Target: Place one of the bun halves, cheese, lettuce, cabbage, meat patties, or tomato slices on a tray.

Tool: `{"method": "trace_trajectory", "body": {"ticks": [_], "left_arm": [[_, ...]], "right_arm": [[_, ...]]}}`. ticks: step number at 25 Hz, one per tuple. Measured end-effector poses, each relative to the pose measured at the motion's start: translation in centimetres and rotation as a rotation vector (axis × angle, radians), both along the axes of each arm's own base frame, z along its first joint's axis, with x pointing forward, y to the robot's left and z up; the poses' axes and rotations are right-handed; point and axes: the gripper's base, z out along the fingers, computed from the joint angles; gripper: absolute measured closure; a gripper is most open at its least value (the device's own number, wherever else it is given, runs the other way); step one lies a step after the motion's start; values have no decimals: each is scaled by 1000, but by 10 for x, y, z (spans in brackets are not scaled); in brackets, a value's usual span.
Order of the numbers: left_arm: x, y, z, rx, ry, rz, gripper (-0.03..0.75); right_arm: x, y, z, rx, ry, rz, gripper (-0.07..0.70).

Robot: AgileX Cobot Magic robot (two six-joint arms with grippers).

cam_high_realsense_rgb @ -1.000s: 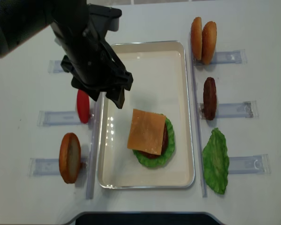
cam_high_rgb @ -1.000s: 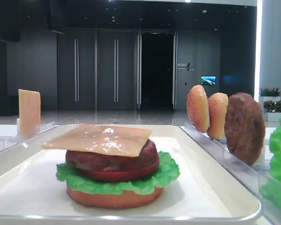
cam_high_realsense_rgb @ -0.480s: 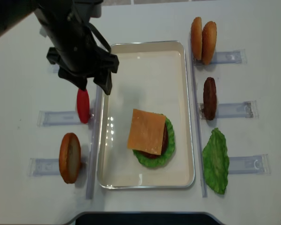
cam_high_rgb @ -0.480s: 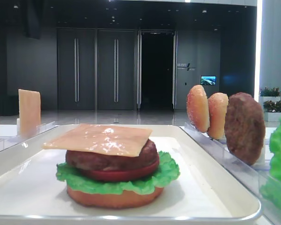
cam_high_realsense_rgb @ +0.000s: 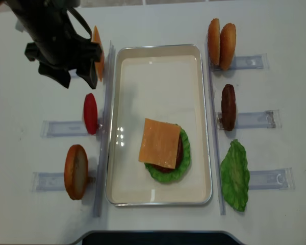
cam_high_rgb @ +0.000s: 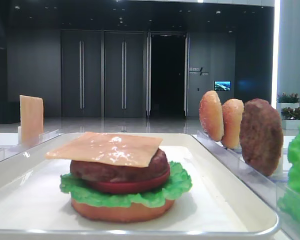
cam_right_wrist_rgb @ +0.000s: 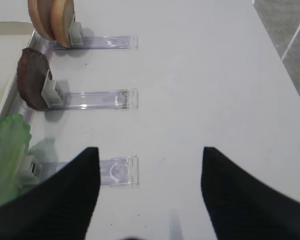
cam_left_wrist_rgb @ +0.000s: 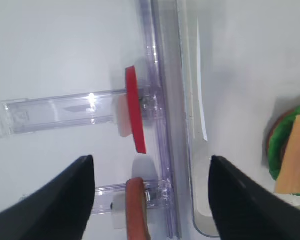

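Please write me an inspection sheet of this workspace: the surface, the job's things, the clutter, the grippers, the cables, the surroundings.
Surface: white table, clear racks on both sides.
Job's things: cream tray holds a stack of bun half, lettuce, tomato, patty, with cheese on top. On racks: two bun halves, meat patty, lettuce leaf, tomato slice, bun half, a cheese slice.
Clutter: nothing seen.
Grippers: left gripper open and empty, above the left racks; right gripper open, empty.
Cables: a black cable loops at the left gripper's wrist.
Surroundings: dark hall with doors.

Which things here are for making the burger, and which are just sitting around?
For the job: tray, cheese, lettuce, meat patties, tomato slices, bun halves, left gripper.

Just there: clear racks, white table.
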Motion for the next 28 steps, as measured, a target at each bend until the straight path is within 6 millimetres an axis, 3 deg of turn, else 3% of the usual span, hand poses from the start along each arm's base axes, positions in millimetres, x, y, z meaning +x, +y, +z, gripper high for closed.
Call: {"method": "trace_trajectory", "body": {"ticks": [15,28], "left_arm": [[13,65,0,65,-11,93,178],[14,84,0,100,-12,88,181]], "right_arm": [[0,0,0,0,0,0,181],[0,0,0,0,0,0,181]]}}
